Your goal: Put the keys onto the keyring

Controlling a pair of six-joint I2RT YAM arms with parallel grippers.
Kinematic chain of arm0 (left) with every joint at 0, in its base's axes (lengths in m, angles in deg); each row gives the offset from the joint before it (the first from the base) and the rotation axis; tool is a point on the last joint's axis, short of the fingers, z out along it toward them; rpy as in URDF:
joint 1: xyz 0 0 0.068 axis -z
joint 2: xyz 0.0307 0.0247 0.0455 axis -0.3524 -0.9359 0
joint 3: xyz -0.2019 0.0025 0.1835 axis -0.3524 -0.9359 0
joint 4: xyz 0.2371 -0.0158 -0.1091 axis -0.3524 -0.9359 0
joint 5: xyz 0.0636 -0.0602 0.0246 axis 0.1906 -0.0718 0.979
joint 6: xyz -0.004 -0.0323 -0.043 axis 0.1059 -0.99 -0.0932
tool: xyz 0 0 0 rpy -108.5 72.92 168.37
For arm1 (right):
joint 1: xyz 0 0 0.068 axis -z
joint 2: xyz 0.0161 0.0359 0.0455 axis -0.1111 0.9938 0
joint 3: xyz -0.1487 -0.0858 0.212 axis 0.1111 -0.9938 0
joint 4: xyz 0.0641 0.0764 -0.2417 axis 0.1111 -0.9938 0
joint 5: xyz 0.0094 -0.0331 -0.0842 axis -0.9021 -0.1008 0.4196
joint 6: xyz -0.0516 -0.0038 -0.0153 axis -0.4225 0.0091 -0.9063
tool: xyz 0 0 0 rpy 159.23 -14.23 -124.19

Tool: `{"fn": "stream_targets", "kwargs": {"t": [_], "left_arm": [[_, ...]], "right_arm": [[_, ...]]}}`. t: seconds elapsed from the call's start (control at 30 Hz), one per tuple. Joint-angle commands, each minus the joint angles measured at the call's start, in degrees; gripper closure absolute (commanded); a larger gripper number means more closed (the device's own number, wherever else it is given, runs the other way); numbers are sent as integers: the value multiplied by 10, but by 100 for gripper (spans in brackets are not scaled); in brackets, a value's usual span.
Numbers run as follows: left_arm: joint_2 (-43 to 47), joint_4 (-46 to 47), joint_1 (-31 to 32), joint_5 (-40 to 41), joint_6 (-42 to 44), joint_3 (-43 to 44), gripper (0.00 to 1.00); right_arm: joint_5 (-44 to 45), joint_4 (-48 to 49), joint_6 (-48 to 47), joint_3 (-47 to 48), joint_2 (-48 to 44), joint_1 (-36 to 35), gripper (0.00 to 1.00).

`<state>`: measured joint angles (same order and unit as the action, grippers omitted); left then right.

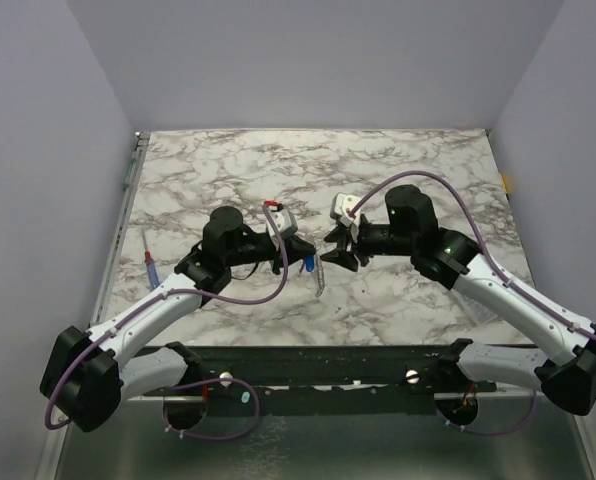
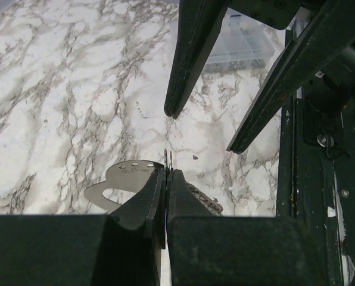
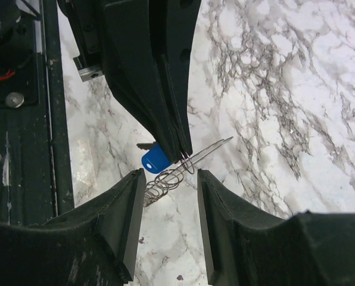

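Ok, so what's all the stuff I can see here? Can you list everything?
table: one, white and grey marble, under everything
keys: two that I can make out, one blue-headed, one plain silver, at the tips of the left jaws
keyring: one, silvery wire, pinched in the left jaws
screwdriver: one, blue and red, lying near the table's left edge
cables: two, purple, one along each arm
left jaws: one pair, black, shut on the keyring
right jaws: one pair, black, open, close by the keyring
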<state>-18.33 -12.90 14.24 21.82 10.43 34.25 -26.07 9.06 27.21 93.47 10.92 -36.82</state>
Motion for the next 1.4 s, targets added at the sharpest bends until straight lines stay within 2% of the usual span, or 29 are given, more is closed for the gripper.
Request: {"fn": "stream_targets", "kwargs": {"t": [0.0, 0.17, 0.67, 0.87, 1.07, 1.2, 1.37], "left_arm": [[-11, -28, 3, 10, 25, 23, 100], [-17, -42, 10, 15, 34, 27, 100], [-23, -57, 23, 13, 42, 30, 100], [-19, -58, 24, 12, 43, 29, 100], [-17, -57, 25, 8, 43, 29, 100], [-15, -58, 26, 4, 44, 28, 100], [-14, -58, 26, 3, 45, 28, 100]], "right_arm": [[-22, -52, -46, 19, 28, -5, 54], [-27, -53, -48, 29, 54, -6, 66], [-22, -37, -39, 24, 80, -12, 62], [-27, -35, -37, 24, 87, -15, 69], [-27, -31, -35, 22, 95, -20, 68], [-19, -29, -36, 20, 97, -21, 58], [-12, -26, -38, 16, 98, -23, 55]]}}
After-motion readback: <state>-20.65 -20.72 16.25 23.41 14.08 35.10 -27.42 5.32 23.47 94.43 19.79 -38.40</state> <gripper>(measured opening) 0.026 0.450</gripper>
